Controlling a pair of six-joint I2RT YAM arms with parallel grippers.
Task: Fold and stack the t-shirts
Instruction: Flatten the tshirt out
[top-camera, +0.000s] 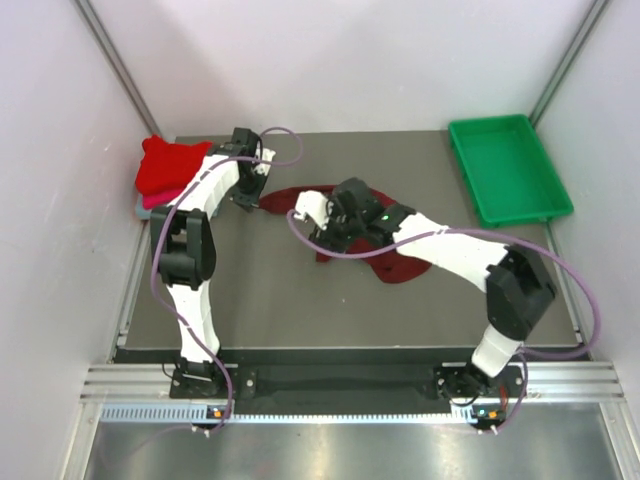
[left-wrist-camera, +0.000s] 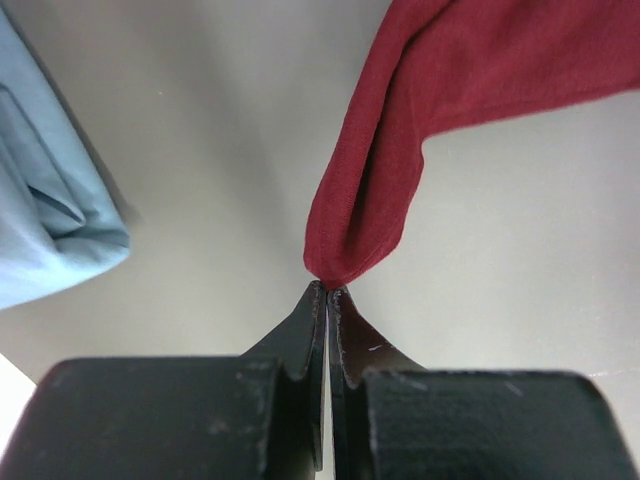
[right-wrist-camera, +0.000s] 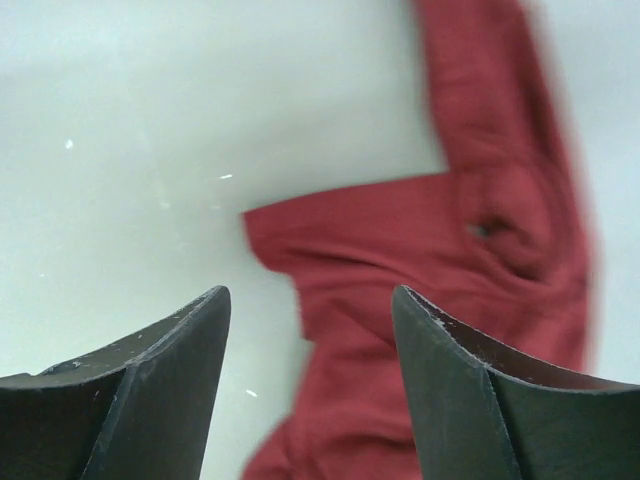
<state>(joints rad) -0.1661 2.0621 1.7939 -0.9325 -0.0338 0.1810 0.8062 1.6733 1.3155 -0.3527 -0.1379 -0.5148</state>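
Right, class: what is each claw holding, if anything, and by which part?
The left claw is shut on the maroon t-shirt, pinching the bunched tip of one edge. The right claw is open over it, holding nothing.

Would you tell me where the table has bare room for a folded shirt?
Bare table spans the near side, between the maroon shirt and the near edge. It is crowded far left, around the folded stack and left gripper.

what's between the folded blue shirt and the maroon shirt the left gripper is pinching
Nothing: in the left wrist view, only bare table separates the blue shirt from the maroon shirt pinched by the left gripper.
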